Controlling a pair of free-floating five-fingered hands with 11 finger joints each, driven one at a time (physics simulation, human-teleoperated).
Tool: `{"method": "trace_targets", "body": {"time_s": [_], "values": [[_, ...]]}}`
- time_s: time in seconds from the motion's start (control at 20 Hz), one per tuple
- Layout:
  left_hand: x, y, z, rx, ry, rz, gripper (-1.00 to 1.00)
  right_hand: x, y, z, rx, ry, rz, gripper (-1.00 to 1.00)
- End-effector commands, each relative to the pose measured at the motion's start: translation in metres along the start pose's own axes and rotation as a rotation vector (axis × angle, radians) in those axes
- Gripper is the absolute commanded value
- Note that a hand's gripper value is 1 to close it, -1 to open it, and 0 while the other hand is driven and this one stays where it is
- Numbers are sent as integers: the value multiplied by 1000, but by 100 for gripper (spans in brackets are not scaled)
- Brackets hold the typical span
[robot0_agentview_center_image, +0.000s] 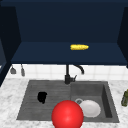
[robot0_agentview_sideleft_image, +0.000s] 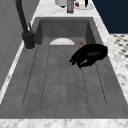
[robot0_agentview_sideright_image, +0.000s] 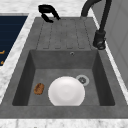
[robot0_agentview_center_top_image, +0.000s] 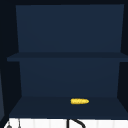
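My left hand (robot0_agentview_center_image: 42, 97) hovers low over the ribbed drainboard (robot0_agentview_center_image: 30, 102) on the sink's left half, palm down. Its fingers hang loosely curved with nothing in them. That hand (robot0_agentview_sideleft_image: 88, 55) is near the front rim in the left side view, fingers pointing toward the wall. In the right side view the hand (robot0_agentview_sideright_image: 47, 11) is at the drainboard's far end. A white plate (robot0_agentview_sideright_image: 66, 91) lies in the basin (robot0_agentview_sideright_image: 100, 75) beside the drain (robot0_agentview_sideright_image: 82, 79). A small brown lump (robot0_agentview_sideright_image: 39, 88) rests on the basin floor to its left. A red ball (robot0_agentview_center_image: 67, 115) overlaps the sink's front edge.
The black faucet (robot0_agentview_center_image: 67, 75) stands behind the sink's middle. A yellow corn cob (robot0_agentview_center_top_image: 79, 101) lies on the lower shelf of the dark blue cabinet (robot0_agentview_center_top_image: 67, 56). A green bottle (robot0_agentview_center_image: 124, 98) stands on the marble counter at the right. Utensils (robot0_agentview_center_image: 17, 70) hang on the tiled wall at left.
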Motion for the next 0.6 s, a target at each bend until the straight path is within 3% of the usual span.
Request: {"method": "trace_targets", "body": {"time_s": [0.0,0.15,0.3,0.45,0.55], "values": [[0,0,0,0,0,0,0,-14,18,-23,7,-32,10,-100],[0,0,0,0,0,0,0,-22,22,-24,22,-70,-53,-100],[0,0,0,0,0,0,0,-32,14,-22,37,-102,-151,-100],[0,0,0,0,0,0,0,-41,15,-20,76,-136,-218,-100],[0,0,0,0,0,0,0,-46,13,-21,109,-152,-237,-100]]}}
